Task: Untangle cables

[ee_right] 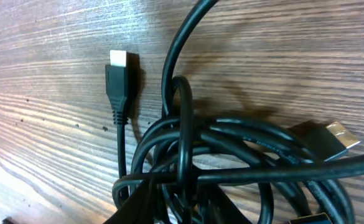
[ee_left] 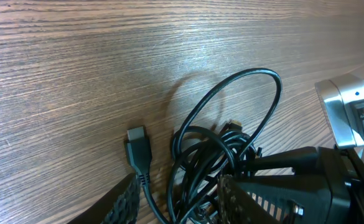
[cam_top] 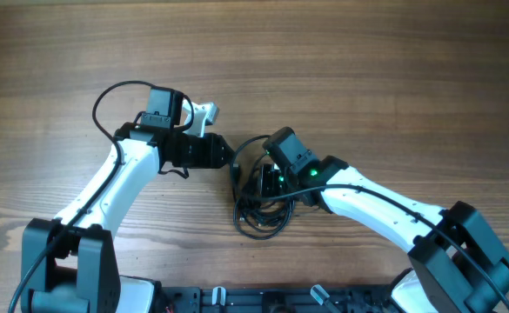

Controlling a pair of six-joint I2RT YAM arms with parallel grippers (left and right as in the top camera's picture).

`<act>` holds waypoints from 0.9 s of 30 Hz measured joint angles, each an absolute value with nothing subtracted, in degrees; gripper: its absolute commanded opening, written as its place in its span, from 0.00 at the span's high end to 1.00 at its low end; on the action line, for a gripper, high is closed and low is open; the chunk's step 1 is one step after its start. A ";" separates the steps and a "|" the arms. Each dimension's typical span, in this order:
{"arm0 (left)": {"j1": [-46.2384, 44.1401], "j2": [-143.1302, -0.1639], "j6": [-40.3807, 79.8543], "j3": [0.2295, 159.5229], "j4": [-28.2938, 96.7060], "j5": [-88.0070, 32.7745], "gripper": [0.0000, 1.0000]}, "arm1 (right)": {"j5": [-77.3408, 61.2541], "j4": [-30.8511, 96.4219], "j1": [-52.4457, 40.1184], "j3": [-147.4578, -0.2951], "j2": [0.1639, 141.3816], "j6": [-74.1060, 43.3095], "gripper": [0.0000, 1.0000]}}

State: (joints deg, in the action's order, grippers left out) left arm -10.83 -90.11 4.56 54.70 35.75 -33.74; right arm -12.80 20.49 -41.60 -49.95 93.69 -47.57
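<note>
The cables point(cam_top: 261, 217) lie as one tangled black bundle on the wooden table between my two arms. In the left wrist view a big loop point(ee_left: 231, 87) rises from the bundle, and a black plug point(ee_left: 138, 149) lies to its left. My left gripper point(ee_left: 182, 202) is open, with its fingers hovering just beyond the bundle's edge; overhead it point(cam_top: 228, 158) sits at the bundle's upper left. My right gripper point(ee_right: 182, 199) is part open around strands at the knot point(ee_right: 231, 146); overhead it point(cam_top: 265, 181) is over the bundle. A silver-tipped plug point(ee_right: 118, 78) and another plug point(ee_right: 331, 138) show.
The table is bare wood point(cam_top: 367, 69) around the bundle. A black rail point(cam_top: 263, 300) runs along the front edge. The right arm's black body point(ee_left: 300, 177) and silver mount point(ee_left: 350, 112) crowd close to my left gripper.
</note>
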 measured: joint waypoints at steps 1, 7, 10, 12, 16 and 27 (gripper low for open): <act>-10.83 -90.11 4.56 54.70 35.75 -33.74 0.57 | -12.51 20.49 -41.60 -49.95 93.69 -47.68 0.78; -10.83 -90.11 4.56 54.70 35.73 -33.74 0.58 | -11.64 20.93 -41.58 -49.95 93.69 -47.75 0.78; -10.83 -90.11 4.56 54.70 35.75 -33.74 0.58 | -11.55 21.52 -41.60 -49.95 93.69 -47.77 0.76; -10.83 -90.11 4.56 54.70 35.73 -33.74 0.58 | -11.55 21.78 -41.60 -49.95 93.69 -47.77 0.74; -10.83 -90.11 4.56 54.70 35.73 -33.74 0.58 | -11.55 22.26 -41.60 -49.95 93.69 -47.97 0.70; -10.83 -90.11 4.56 54.70 35.73 -33.74 0.58 | -13.85 23.22 -42.24 -49.95 93.69 -48.16 0.73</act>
